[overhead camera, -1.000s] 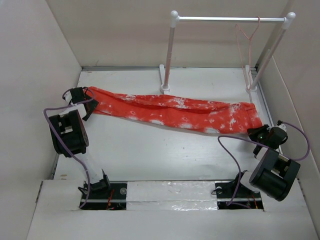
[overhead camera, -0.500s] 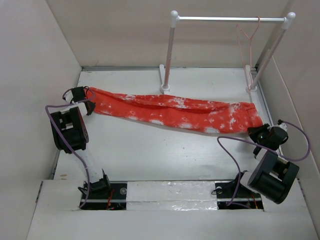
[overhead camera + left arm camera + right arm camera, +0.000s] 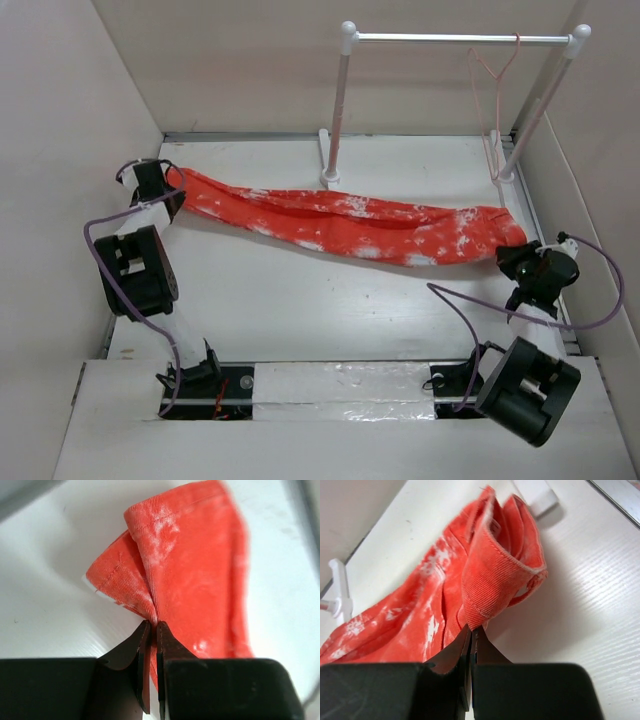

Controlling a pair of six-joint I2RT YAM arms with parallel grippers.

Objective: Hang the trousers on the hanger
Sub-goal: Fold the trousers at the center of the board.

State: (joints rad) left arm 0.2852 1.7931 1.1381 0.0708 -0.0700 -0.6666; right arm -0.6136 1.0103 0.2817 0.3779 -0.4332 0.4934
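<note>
The orange-red trousers [image 3: 350,222] with white splotches lie folded lengthwise across the table, stretched from left to right. My left gripper [image 3: 165,188] is shut on their left end; in the left wrist view the cloth [image 3: 190,570] is pinched between the jaws of that gripper [image 3: 153,626]. My right gripper [image 3: 512,256] is shut on the right end, where a folded hem [image 3: 495,580] rises from the tips of the gripper [image 3: 471,628]. The thin pinkish-red hanger [image 3: 497,85] hangs by its hook from the right part of the rail, far behind the right gripper.
A white rail [image 3: 460,38] on two posts stands at the back right, its feet on the table just behind the trousers. Walls enclose the table on the left, back and right. Purple cables loop beside both arms.
The left gripper closed on the trousers' left end and pulled it slightly back and left. The right arm raised its end a little.
</note>
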